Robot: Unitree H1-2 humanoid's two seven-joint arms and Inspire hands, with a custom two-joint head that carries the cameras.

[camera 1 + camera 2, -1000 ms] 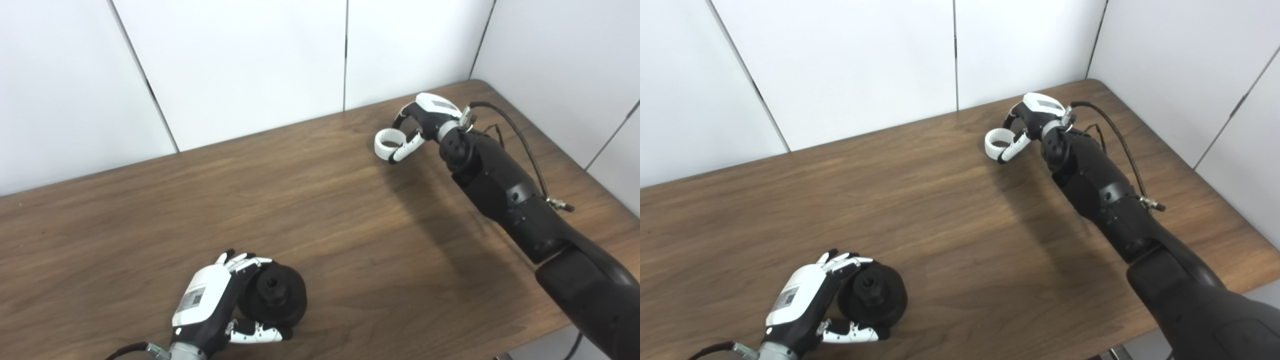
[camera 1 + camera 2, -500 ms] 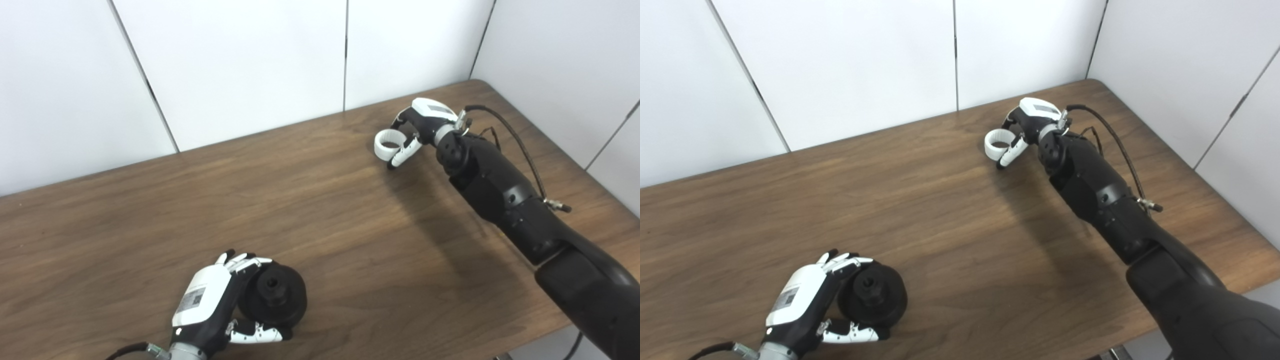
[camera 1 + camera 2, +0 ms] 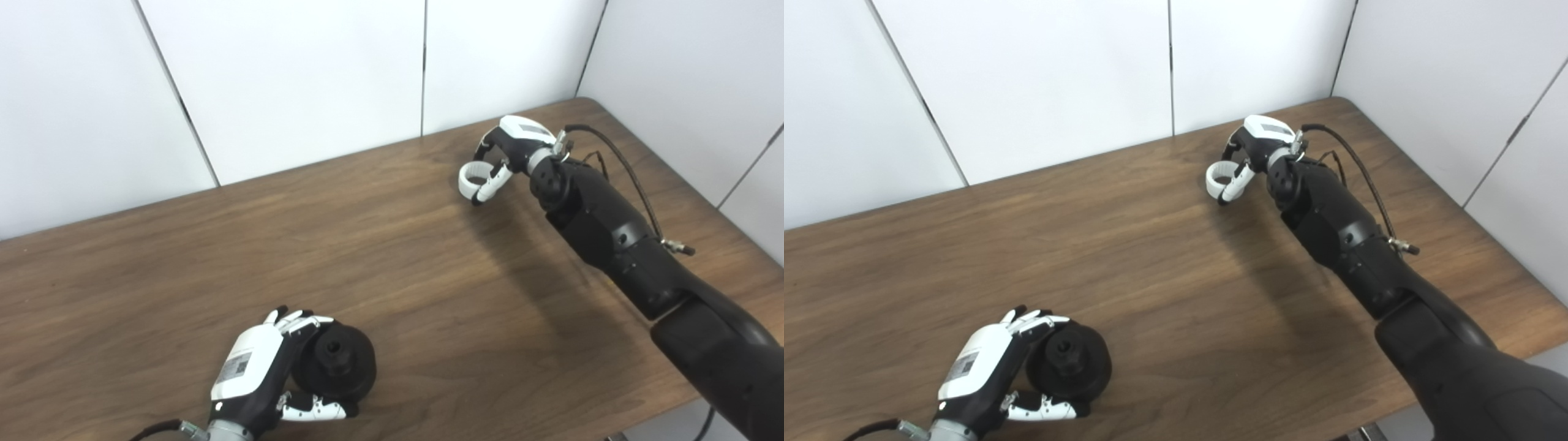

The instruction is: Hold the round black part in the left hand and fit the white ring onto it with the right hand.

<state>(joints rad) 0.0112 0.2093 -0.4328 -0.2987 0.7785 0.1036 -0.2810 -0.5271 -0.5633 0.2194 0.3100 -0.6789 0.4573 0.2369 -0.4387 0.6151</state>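
Note:
The round black part (image 3: 335, 362) rests on the wooden table (image 3: 392, 263) near the front left edge, its hub facing up. My left hand (image 3: 251, 369) is wrapped round its left side, fingers over the far rim and thumb under the near rim. The white ring (image 3: 470, 179) is at the far right of the table. My right hand (image 3: 511, 146) is closed on it, thumb across its near side and fingers behind it, and the ring lies flat. The ring also shows in the right eye view (image 3: 1215, 177).
White wall panels (image 3: 306, 79) stand right behind the table's far edge and along its right side. A black cable (image 3: 625, 165) loops off the right forearm. The table's front right corner lies under the right arm.
My right hand has shifted slightly at the white ring, which lies much as before. My left hand and the black part have not moved.

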